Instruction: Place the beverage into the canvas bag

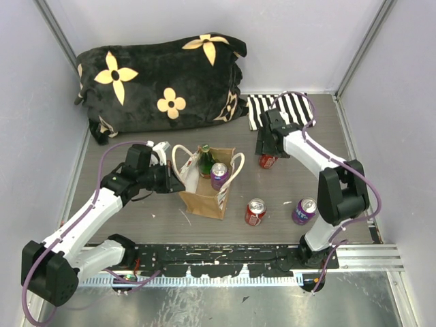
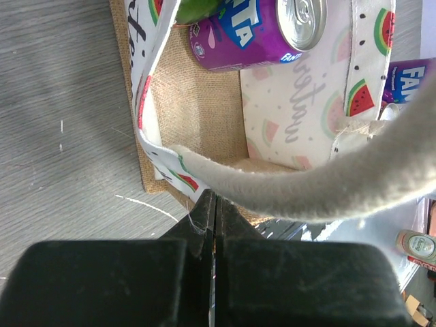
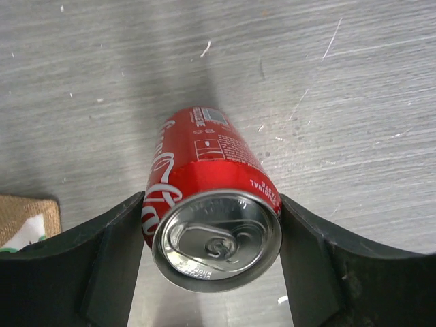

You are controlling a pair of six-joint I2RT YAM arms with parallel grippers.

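Note:
The canvas bag stands open at mid-table, tan with cream handles. Inside it are a green bottle and a purple can. My left gripper is shut on the bag's left rim. In the left wrist view its tips pinch the edge of the bag under a cream handle, with the purple can beyond. To the bag's right, my right gripper is shut on an upright red cola can. Both jaws press that can at the right gripper.
A second red can and another purple can stand near the front right. A black flowered cushion fills the back left. A striped cloth lies behind the right arm. Walls close in on both sides.

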